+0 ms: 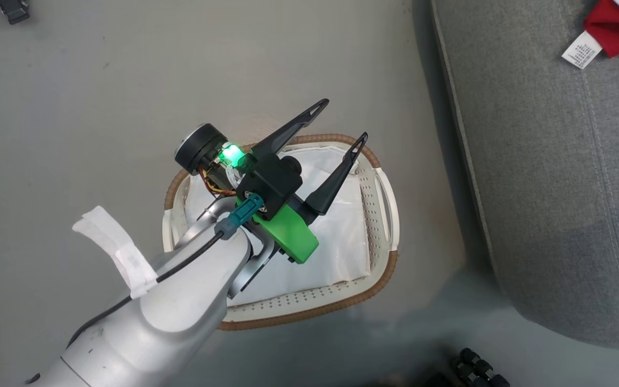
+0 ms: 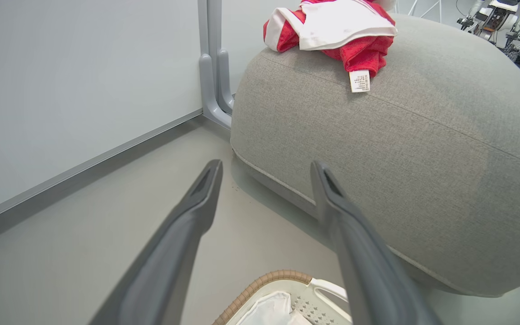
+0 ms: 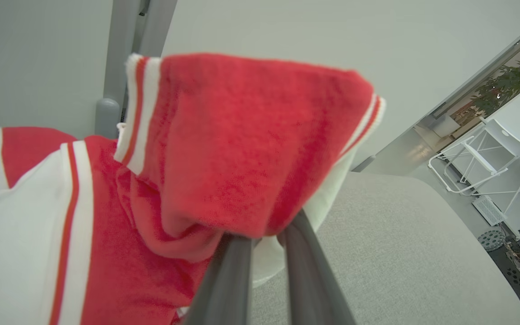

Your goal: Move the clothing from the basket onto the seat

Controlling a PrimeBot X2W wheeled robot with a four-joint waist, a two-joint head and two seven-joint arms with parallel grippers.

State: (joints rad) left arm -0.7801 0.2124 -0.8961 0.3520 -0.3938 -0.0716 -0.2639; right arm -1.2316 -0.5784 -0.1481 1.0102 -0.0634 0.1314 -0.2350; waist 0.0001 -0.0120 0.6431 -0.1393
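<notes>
Two fingers of my left gripper (image 1: 344, 118) stand wide apart over the basket (image 1: 386, 277), with bare floor (image 1: 84, 107) round it and a strip between its rim and the seat (image 1: 556, 188) edge. My right gripper (image 3: 266, 234) is clamped on the clothing (image 3: 242, 135) above the seat: red, white panels, thin stripes. More lies on the seat, tag (image 1: 582, 49) showing.

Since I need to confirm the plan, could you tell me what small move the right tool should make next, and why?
Probably open the right tool: it is shut on a red garment over the grey seat, beside the other garment lying there, and the basket's visible part holds only its white liner, so releasing should finish the transfer.
</notes>
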